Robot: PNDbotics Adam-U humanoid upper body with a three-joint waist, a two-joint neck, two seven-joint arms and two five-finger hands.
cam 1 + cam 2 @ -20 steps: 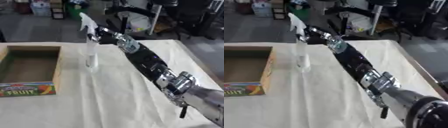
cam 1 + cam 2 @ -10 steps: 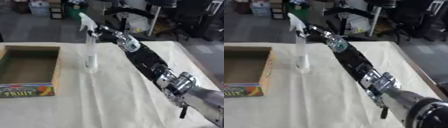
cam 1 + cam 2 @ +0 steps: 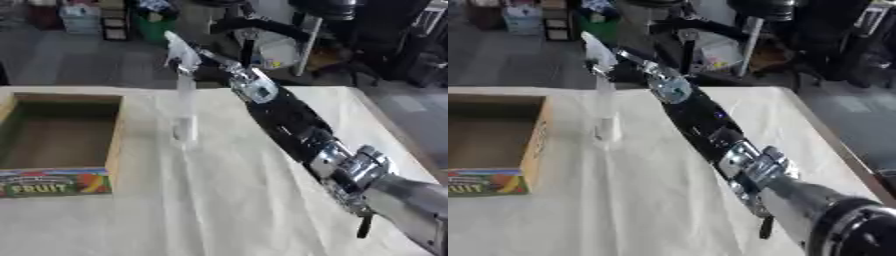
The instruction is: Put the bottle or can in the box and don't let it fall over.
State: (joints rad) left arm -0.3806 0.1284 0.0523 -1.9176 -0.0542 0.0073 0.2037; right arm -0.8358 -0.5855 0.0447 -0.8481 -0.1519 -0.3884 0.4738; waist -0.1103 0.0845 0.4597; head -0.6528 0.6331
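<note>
A clear spray bottle [image 3: 184,107] with a white trigger head stands upright on the cream cloth, a little to the right of the box. My right hand [image 3: 213,61] reaches in from the lower right along a long black and silver arm. Its fingers are curled round the bottle's neck just under the trigger head. The open cardboard box [image 3: 114,145] with a "FRUIT" label on its front lies at the left, and nothing shows inside it. My left hand shows in neither view.
The cream cloth [image 3: 219,200] covers the table to its right edge [image 3: 394,135]. Behind the table's far edge stand dark equipment stands, chairs and stacked crates on the floor.
The bottle and my right hand are in about the same place as before. The bottle stays upright, and the box has not moved.
</note>
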